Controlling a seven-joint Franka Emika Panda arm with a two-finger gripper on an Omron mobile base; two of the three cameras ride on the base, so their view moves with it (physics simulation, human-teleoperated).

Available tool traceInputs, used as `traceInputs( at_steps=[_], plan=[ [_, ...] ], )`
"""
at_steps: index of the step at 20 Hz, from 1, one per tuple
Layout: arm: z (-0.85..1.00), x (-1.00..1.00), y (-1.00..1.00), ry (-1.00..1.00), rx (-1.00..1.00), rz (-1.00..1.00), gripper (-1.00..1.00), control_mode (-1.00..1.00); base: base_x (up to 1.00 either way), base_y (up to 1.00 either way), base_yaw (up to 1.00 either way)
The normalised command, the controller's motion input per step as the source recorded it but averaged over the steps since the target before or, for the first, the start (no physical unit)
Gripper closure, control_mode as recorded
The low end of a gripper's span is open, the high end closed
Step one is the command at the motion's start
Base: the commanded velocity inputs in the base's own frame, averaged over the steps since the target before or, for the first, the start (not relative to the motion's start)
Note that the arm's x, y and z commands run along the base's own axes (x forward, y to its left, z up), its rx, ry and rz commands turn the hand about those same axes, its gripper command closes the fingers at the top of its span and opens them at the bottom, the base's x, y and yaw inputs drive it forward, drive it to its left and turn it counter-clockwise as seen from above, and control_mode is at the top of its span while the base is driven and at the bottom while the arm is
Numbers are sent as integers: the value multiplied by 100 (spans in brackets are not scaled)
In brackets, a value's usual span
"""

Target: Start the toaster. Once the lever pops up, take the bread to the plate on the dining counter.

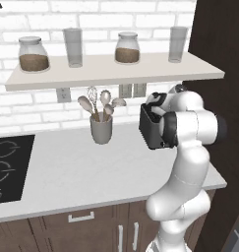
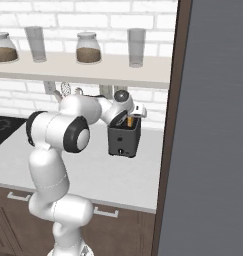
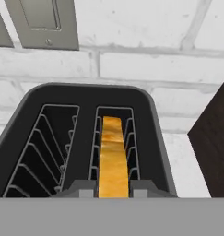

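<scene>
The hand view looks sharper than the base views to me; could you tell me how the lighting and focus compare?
Hand view: crisp, evenly lit, the bread bright orange in the toaster. Left base view: softer, slightly blurred, with a faint shadow under the shelf. Right base view: similarly soft, without glare.

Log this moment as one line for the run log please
phase: reaching for bread | gripper: open, a fingertip either side of the bread | bread: upright in one slot of the toaster | other slot: empty | not yet lifted

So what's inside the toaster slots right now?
In the toaster, the right-hand slot in the hand view holds the bread, standing on edge; the other slot is empty. The bread's lower part is hidden.
</scene>
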Motion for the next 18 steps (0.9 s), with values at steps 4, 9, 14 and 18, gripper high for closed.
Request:
traceInputs(
  at_steps=[4,9,14,18],
  plan=[
    [0,-32,0,-13,0,1,100,-100,0,0,0],
    [14,-42,0,-14,0,1,100,-100,0,0,0],
    [65,-5,0,-7,0,1,100,-100,0,0,0],
    [78,-9,1,-8,0,2,100,-100,0,0,0]
  ],
)
